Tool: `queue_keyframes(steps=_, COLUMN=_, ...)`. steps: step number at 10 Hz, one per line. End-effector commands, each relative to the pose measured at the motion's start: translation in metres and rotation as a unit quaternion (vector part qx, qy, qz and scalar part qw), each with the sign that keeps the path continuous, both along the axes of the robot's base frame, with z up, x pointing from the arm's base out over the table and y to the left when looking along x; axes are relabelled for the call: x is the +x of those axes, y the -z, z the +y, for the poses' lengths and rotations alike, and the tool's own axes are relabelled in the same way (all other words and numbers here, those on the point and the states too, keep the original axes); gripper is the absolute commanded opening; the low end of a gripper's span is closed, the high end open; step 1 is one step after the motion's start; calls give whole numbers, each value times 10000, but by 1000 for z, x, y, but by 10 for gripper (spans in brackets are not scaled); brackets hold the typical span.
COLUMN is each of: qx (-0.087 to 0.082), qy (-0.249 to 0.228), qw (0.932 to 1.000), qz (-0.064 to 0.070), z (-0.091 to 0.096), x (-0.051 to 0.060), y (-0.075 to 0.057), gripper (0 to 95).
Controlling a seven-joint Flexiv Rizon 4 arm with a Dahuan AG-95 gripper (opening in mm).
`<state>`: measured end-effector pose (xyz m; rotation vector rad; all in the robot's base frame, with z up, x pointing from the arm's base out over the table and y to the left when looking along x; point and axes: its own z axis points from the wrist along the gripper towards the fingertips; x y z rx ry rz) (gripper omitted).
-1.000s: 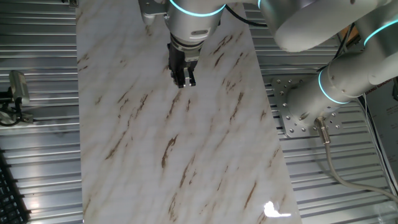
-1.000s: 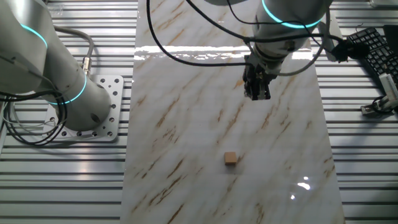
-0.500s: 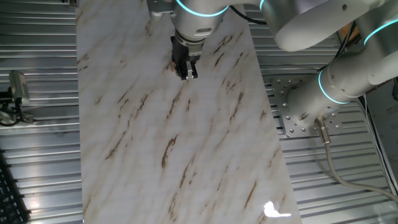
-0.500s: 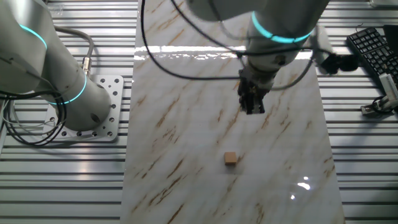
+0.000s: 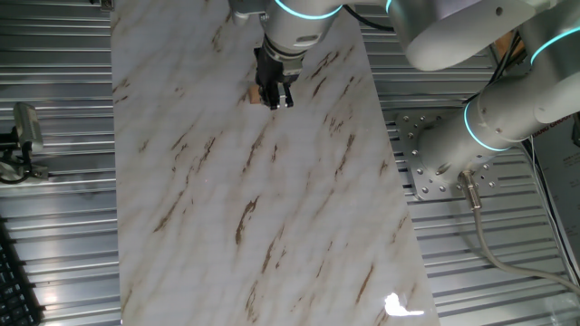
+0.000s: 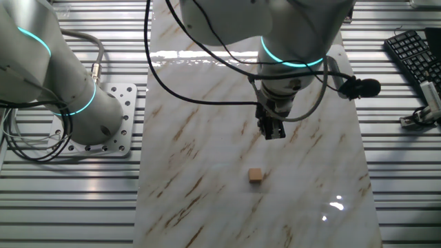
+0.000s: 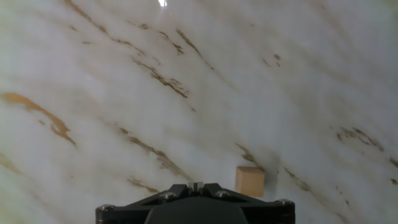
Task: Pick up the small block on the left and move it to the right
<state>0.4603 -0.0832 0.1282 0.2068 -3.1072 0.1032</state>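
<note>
The small block (image 6: pixel 255 175) is a tiny light-brown cube lying on the marble-patterned board (image 6: pixel 207 138). In one fixed view it peeks out just left of the fingers (image 5: pixel 250 94). In the hand view it (image 7: pixel 250 181) sits just right of the fingertips. My gripper (image 6: pixel 273 131) hangs above the board, a short way from the block and not touching it. It also shows in both fixed views (image 5: pixel 275 98) and at the bottom of the hand view (image 7: pixel 196 185). Its jaws are pressed together and hold nothing.
The board (image 5: pixel 227 199) lies on a ribbed metal table (image 5: pixel 54 226). The arm's base plate (image 6: pixel 114 124) stands beside the board. A keyboard (image 6: pixel 417 55) lies off the board's other side. A small clamp-like device (image 5: pixel 23 131) sits on the table.
The gripper has moved across the board toward the block, staying shut. The block has not moved.
</note>
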Motion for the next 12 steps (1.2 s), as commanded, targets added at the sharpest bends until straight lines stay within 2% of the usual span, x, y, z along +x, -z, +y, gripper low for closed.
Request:
queue_keyframes(steps=1, qx=14, qy=-18, qw=10000, qz=-74, z=0, x=1, y=1, gripper=0)
queue_keyframes(steps=5, qx=11, qy=-12, qw=10000, qz=-76, z=0, x=1, y=1, gripper=0)
queue_keyframes(steps=7, qx=15, qy=-151, qw=9999, qz=-18, z=0, x=1, y=1, gripper=0)
queue_keyframes(steps=9, qx=-1, qy=-299, qw=9994, qz=154, z=0, x=1, y=1, gripper=0)
queue_keyframes(steps=12, qx=35, qy=-439, qw=9985, qz=316, z=0, x=1, y=1, gripper=0)
